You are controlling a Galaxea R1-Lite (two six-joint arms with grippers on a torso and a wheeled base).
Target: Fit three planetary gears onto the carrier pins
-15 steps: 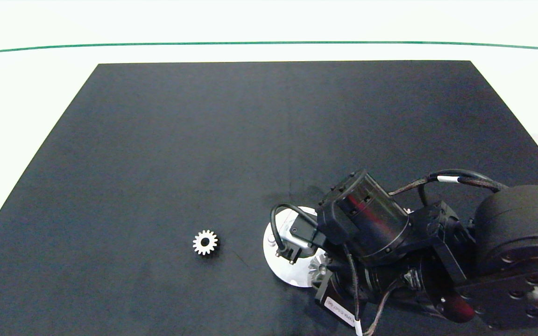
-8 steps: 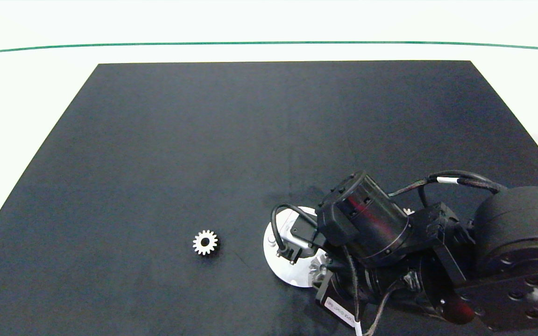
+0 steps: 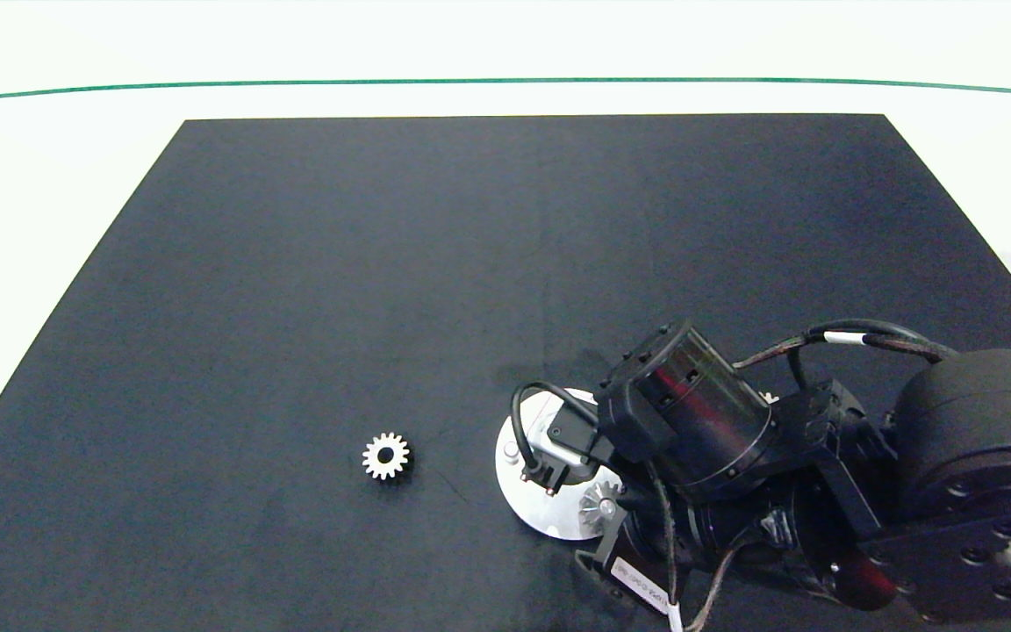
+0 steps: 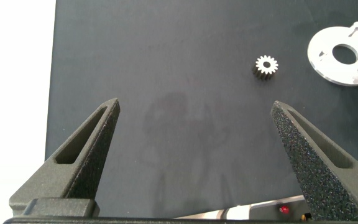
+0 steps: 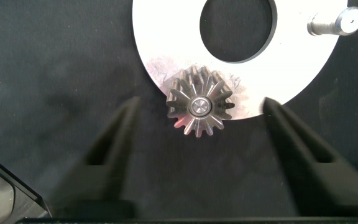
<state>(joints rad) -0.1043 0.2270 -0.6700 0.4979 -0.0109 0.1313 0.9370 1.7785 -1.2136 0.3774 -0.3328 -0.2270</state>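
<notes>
Right gripper [image 5: 197, 149] jaws wide, empty.

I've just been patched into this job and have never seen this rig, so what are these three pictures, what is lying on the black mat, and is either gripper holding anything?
A two-armed robot is working over a black mat. The wide picture looks down from a head camera; the other two come from cameras on each wrist, looking past that gripper's own fingers.

The right gripper hangs open, low over the white carrier disc, its fingers on either side of a planetary gear that sits on a pin at the disc's rim. It holds nothing. Another carrier pin stands bare.

A second gear lies loose on the mat, beside the disc. A toothed edge may show behind the right arm; I cannot tell whether it is the third gear.

The left gripper is open and empty above the mat, outside the head view.
</notes>
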